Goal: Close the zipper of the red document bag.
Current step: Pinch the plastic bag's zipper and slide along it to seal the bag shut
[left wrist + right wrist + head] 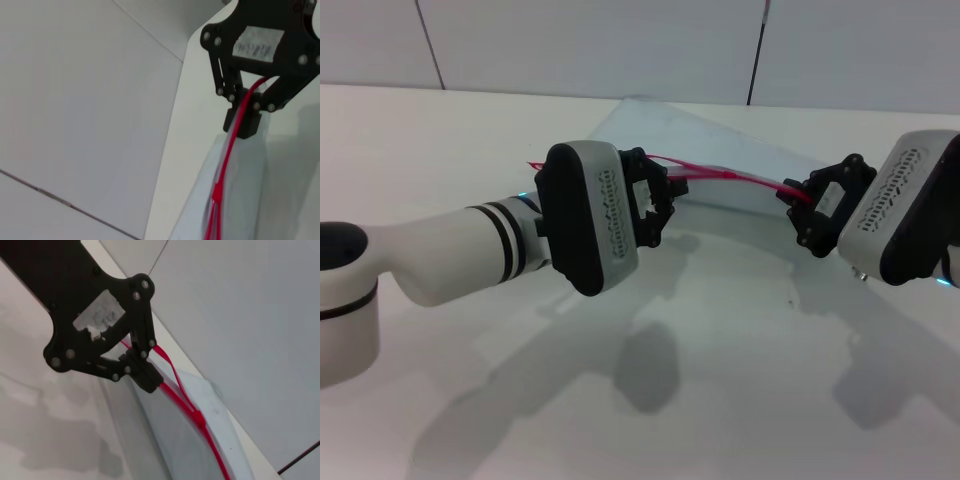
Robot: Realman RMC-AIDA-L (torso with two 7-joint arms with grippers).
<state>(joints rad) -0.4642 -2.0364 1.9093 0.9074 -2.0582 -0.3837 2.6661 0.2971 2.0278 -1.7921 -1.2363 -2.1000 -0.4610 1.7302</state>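
The left gripper (672, 192) and right gripper (798, 205) each have their fingers clamped on the thin bright red plastic zipper (740, 177), holding it above the white tabletop (720, 360). Beyond, the translucent pale grey-blue red document bag (710, 150) tilts away, its near edge partly hidden behind the left gripper.

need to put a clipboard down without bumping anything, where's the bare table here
The table shows bare in front of both arms, apart from shadows, and along the far left strip by the wall. It is crowded mid-table: the red document bag is stretched between the left hand and right hand, both shut on the zipper.
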